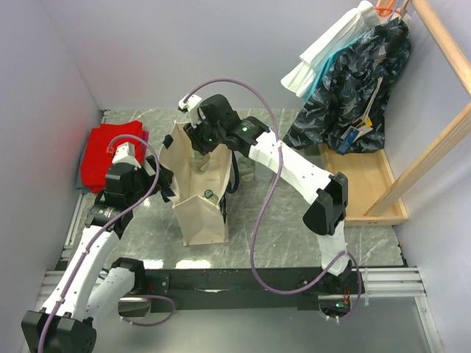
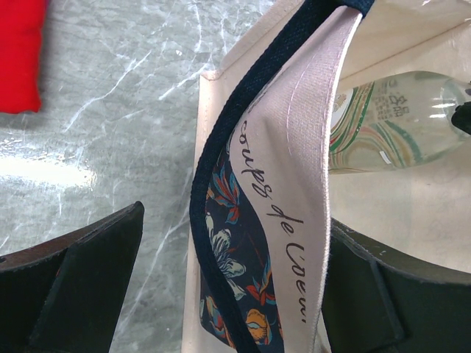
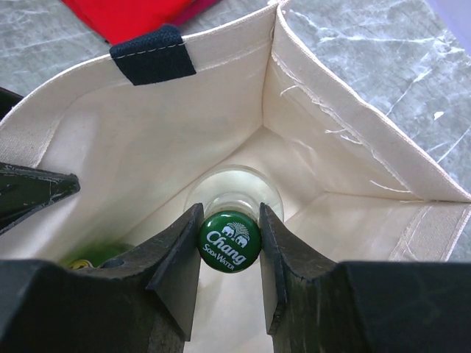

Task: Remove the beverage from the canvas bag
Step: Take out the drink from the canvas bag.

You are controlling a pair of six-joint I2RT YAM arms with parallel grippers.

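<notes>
The beige canvas bag (image 1: 202, 220) stands upright mid-table with its mouth open. In the right wrist view a clear glass beverage bottle with a green "Chang Soda Water" cap (image 3: 229, 241) stands inside the bag (image 3: 147, 147). My right gripper (image 3: 229, 220) is down in the mouth and shut on that cap. From above, the right gripper (image 1: 200, 143) is over the bag's far end. My left gripper (image 2: 235, 220) is open and straddles the bag's near-left rim and navy strap (image 2: 221, 147). Its right finger touches the cloth and the left finger stands apart. A second bottle (image 2: 390, 121) shows inside.
A red folded cloth (image 1: 110, 151) lies on the marble table to the left of the bag. At the right stands a wooden rack base (image 1: 368, 184) with hanging garments (image 1: 353, 81). A clear bottle (image 1: 246, 170) stands just to the right of the bag.
</notes>
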